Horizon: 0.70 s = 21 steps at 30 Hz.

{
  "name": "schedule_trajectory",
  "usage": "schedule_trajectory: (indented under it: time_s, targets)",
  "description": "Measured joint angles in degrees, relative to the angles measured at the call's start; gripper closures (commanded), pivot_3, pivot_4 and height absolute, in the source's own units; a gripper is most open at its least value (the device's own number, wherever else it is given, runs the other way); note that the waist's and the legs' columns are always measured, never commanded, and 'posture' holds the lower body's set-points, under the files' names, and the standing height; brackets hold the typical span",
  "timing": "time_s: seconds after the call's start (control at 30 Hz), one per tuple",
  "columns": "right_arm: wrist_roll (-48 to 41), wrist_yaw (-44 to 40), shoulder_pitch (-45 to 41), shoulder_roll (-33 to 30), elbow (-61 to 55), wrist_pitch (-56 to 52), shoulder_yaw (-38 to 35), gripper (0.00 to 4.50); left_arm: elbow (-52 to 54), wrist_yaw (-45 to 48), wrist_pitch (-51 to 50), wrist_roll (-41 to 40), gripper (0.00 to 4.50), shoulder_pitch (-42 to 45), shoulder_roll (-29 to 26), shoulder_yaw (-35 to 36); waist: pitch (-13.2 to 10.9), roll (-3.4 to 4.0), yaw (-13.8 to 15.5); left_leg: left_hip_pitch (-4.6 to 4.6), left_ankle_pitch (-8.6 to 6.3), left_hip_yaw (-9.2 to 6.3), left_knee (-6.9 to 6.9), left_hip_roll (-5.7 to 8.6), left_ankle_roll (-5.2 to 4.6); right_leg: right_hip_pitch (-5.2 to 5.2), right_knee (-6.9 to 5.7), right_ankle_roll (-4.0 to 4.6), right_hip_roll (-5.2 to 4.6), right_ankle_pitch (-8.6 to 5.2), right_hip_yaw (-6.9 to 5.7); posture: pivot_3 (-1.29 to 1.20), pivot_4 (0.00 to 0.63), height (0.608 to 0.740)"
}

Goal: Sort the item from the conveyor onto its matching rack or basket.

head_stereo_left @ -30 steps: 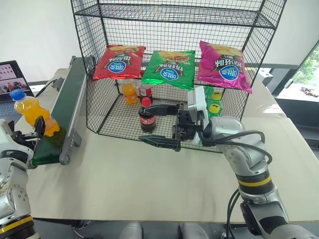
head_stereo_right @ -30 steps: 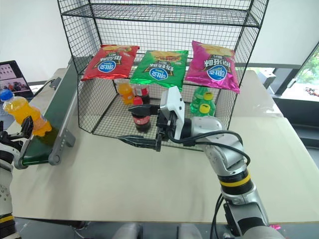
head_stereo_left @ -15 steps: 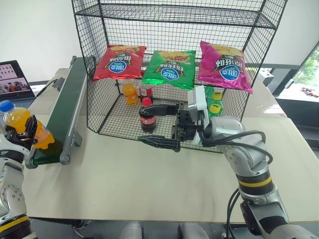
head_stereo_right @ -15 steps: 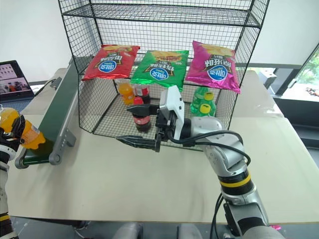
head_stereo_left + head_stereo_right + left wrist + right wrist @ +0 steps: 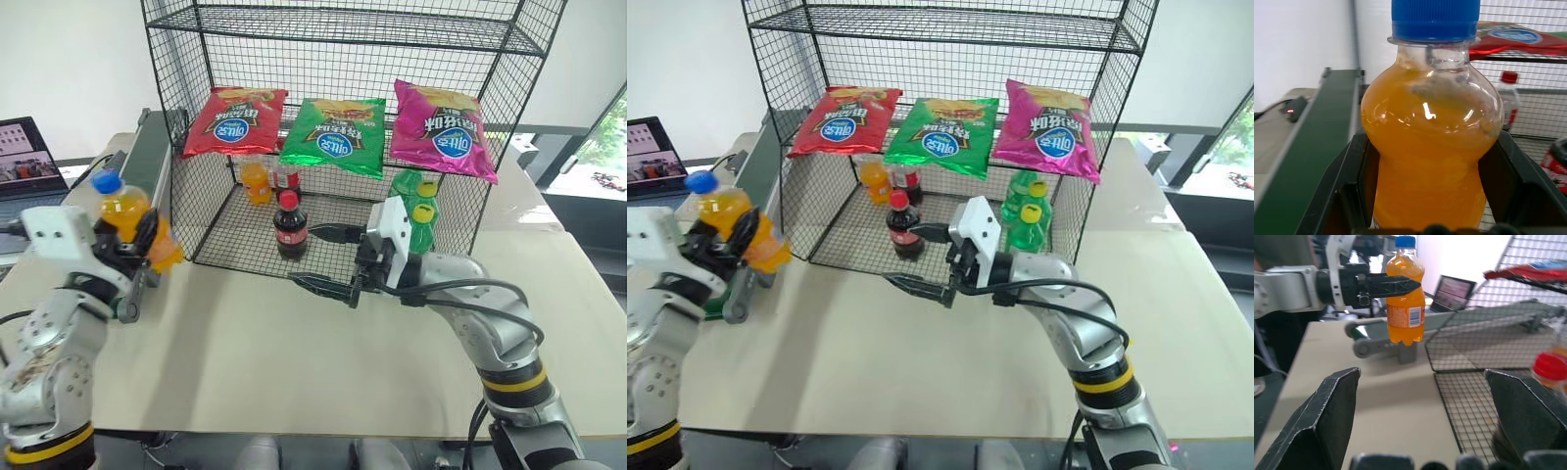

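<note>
The left gripper (image 5: 147, 235) has its fingers clamped on the orange bottle (image 5: 132, 217), held upright above the conveyor (image 5: 147, 176) end, left of the rack (image 5: 343, 147). The right gripper (image 5: 328, 259), fingers spread empty, faces it from the table (image 5: 294, 362) side.

The orange drink bottle (image 5: 1430, 147) was clear, glossy plastic with highlights on its shoulder; its blue cap (image 5: 1434, 19) was ribbed matt plastic, and its label (image 5: 1405, 317) looked like printed film. The left gripper (image 5: 132, 240) had matt black plastic fingers (image 5: 1520, 181); the right gripper (image 5: 931, 259) showed black fingers (image 5: 1332, 416) with a rough finish. The conveyor (image 5: 1308, 147) had a smooth matt green belt and grey metal rails. The rack (image 5: 343, 29) was black-coated wire mesh. The crisp bags (image 5: 333, 132) were shiny foil. The table (image 5: 294, 362) was smooth and matt.
</note>
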State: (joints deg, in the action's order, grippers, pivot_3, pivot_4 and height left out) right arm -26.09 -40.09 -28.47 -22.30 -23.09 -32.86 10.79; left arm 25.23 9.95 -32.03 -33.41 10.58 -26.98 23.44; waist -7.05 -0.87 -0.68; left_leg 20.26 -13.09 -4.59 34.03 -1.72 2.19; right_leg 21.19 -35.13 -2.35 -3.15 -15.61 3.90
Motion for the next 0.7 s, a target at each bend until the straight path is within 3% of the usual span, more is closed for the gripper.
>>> schedule_trajectory:
  time_s: [0.13,0.27,0.53,0.7]
  targets:
    - [2.8,3.5,0.3,0.8,0.0,0.0,0.7,0.00,-6.2,0.3,2.8,4.4,2.12,4.6,2.7,-6.7,0.0,0.00,-0.2,0.02,0.00,0.00,-0.02,0.00,0.00,0.02,0.03,0.00,0.01,0.00,0.01,0.00,0.150,0.738]
    - [5.2,7.6,0.2,2.1,0.0,-1.1,1.0,0.00,-20.8,1.0,12.4,11.1,2.12,12.6,6.4,-10.8,0.0,0.01,-0.3,0.02,0.01,0.00,-0.05,0.01,-0.01,0.04,0.03,0.01,0.02,0.01,0.01,0.00,0.150,0.738]
    - [7.3,11.9,0.1,4.0,-0.1,-3.0,1.6,0.00,-45.0,3.1,28.9,18.2,2.12,21.6,11.4,-13.4,0.0,-0.01,-0.1,0.07,0.01,0.00,-0.01,0.04,-0.01,0.03,0.05,-0.02,0.00,0.02,0.00,0.00,0.150,0.738]
    - [7.5,13.2,0.2,4.0,-0.4,-4.1,1.4,0.00,-54.4,3.1,36.7,21.2,2.12,24.6,11.9,-13.4,0.0,-0.01,-0.2,0.06,0.01,0.00,-0.03,0.03,-0.02,0.04,0.03,-0.02,0.02,0.02,0.00,0.00,0.150,0.738]
